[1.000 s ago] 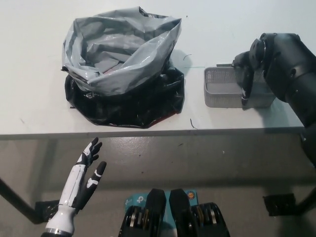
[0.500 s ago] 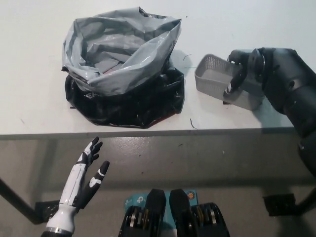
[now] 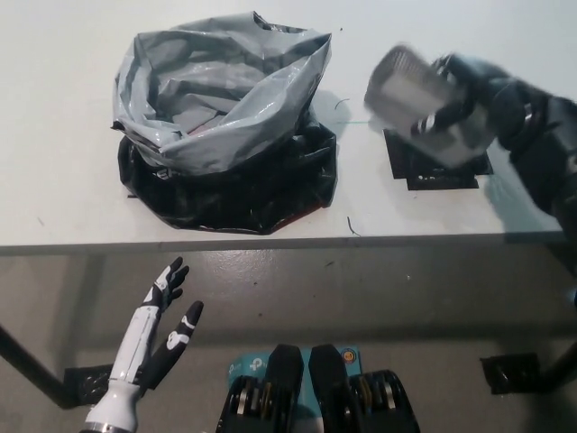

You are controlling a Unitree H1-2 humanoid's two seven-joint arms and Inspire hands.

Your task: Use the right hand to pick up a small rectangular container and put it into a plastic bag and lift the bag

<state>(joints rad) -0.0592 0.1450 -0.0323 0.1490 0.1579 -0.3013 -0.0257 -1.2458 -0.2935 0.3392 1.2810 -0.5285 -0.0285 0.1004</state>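
Lifted clear of the table since the earlier frame, the grey mesh container now hangs tilted and blurred in the black right hand, whose fingers clasp its far edge, baring a black mat. Carrying well means travelling towards nine o'clock, levelling over the plastic bag's open mouth, releasing low. White left hand rests spread at seven o'clock.

1 camera sits on the robot's head and looks steeply down. It sees the white table from fairly near, and the floor below its front edge.
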